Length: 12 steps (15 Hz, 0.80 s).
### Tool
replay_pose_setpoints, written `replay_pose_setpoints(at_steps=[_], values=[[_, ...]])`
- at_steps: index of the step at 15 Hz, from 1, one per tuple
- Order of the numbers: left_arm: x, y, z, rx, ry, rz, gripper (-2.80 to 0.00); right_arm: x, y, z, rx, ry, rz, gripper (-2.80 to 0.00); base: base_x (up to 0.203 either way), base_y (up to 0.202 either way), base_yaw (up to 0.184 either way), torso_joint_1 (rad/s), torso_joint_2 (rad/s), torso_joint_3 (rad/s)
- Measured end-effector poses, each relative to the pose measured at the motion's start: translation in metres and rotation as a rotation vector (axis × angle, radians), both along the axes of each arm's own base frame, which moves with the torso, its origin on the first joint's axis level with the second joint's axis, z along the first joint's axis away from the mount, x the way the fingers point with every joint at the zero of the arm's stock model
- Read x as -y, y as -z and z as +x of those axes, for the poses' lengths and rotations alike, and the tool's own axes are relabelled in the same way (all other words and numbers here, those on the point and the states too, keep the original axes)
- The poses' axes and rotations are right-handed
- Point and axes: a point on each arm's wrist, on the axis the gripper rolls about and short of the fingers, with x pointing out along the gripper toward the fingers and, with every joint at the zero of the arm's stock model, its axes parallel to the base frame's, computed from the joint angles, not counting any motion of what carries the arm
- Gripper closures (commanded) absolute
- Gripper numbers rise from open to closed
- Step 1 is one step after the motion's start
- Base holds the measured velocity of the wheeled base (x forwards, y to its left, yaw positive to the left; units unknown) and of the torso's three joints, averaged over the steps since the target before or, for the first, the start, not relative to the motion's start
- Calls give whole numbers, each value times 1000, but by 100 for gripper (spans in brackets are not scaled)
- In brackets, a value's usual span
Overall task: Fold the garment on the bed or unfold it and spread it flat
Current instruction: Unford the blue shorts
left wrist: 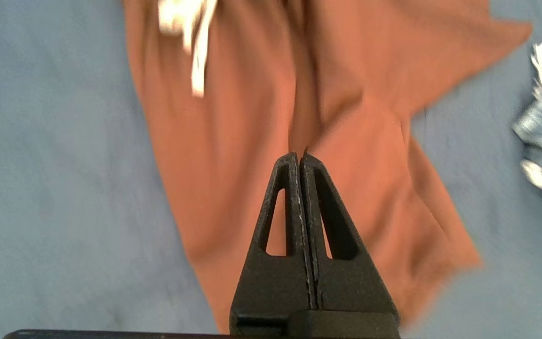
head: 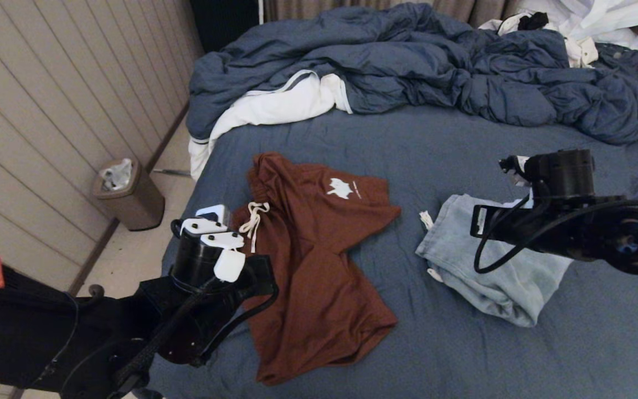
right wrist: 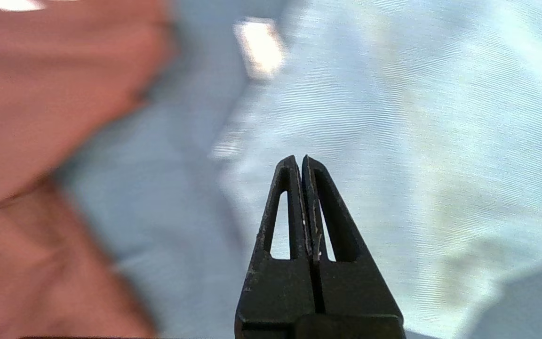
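We see our left tool (left wrist: 301, 157) clenched tight, its two black fingers pressed together with nothing between them, hanging above the rust-brown shorts (left wrist: 271, 117) that lie spread on the bed (head: 463, 343). In the head view this tool itself is hidden behind the left wrist, which sits over the near-left edge of the mattress, just beside the shorts' left hem. Beyond the left tool the shorts' white drawstring (head: 253, 217) trails near the waistband, and a small white logo (head: 341, 188) shows on the upper leg. Our right tool (right wrist: 303, 160) is clenched as well, empty, and hovers over the pale blue garment (right wrist: 417, 117), a crumpled, partly folded piece lying on the sheet well to the right of the shorts (head: 319, 260), with bare sheet between the two. In the head view the right wrist covers the upper right part of that pale blue garment (head: 485, 277). Farther out from both tools, across the far side of the bed, the puffy blue duvet (head: 435, 66) is bunched in a heap, its white lining (head: 274, 105) turned out at the left corner. White clothing (head: 590, 22) lies beyond the duvet at the far right. Off the bed, left of the left tool, a small bin (head: 128, 194) stands on the floor against the panelled wall (head: 47, 83).
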Motion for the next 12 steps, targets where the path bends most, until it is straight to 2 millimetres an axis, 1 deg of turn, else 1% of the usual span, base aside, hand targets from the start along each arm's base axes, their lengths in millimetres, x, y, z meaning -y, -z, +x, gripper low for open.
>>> replay_pose_setpoints(at_steps=[3, 4, 5, 6, 7, 9, 12], values=[[-38, 2, 17, -95, -18, -82, 0, 40, 15, 9, -73, 98, -56, 0, 0, 0, 0, 0, 0, 0], [-47, 4, 21, -127, -13, -108, 0, 52, 22, 11, -102, 112, -90, 0, 0, 0, 0, 0, 0, 0], [-52, 5, 23, -143, -13, -120, 0, 58, 27, 12, -125, 118, -107, 0, 0, 0, 0, 0, 0, 0], [-55, 6, 24, -149, -18, -122, 0, 60, 31, 14, -136, 121, -109, -135, 0, 0, 0, 0, 0, 0], [-57, 7, 24, -153, -23, -123, 0, 61, 35, 14, -149, 124, -109, -280, 0, 0, 0, 0, 0, 0], [-58, 8, 24, -156, -24, -123, 0, 63, 40, 15, -163, 121, -106, -280, 0, 0, 0, 0, 0, 0], [-58, 10, 23, -160, -23, -121, 0, 58, 49, 8, -207, 68, -159, -280, 0, 0, 0, 0, 0, 0]])
